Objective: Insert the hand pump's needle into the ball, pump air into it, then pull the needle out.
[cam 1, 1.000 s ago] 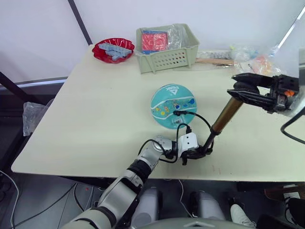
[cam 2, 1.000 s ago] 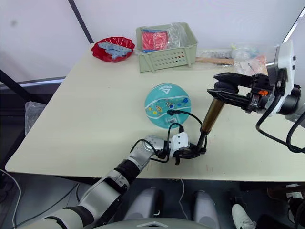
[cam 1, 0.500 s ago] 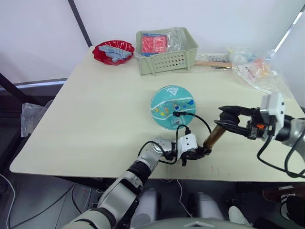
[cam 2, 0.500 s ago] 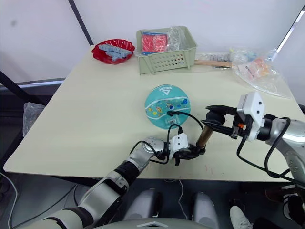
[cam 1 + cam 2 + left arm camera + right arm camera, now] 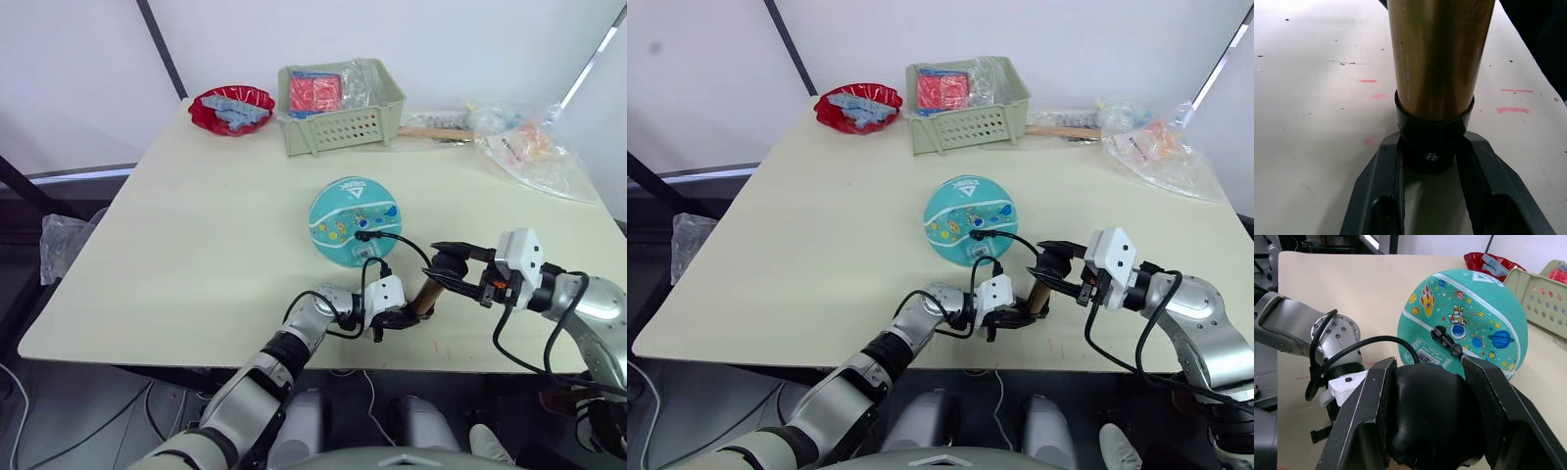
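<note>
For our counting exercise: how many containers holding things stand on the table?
2. A red bowl with blue-grey pieces stands at the far left corner; a green basket holding red packets stands just to its right. Others may be hidden among the plastic bags.

Bright even light, soft shadows, sharp throughout, mild glare

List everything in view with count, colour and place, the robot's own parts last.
ball: one, teal with cartoon prints, middle of the table.
hand pump: one, bronze barrel, black handle and foot, near edge of the table in front of the ball.
hose: one, black, from the pump to the fitting on the ball.
basket: one, pale green, far side, holding red packets.
bowl: one, red, far left, holding blue pieces.
plastic bags: clear, far right.
table: one, cream.
left gripper: black, shut on the pump's foot.
right gripper: black, shut on the pump's handle.
</note>
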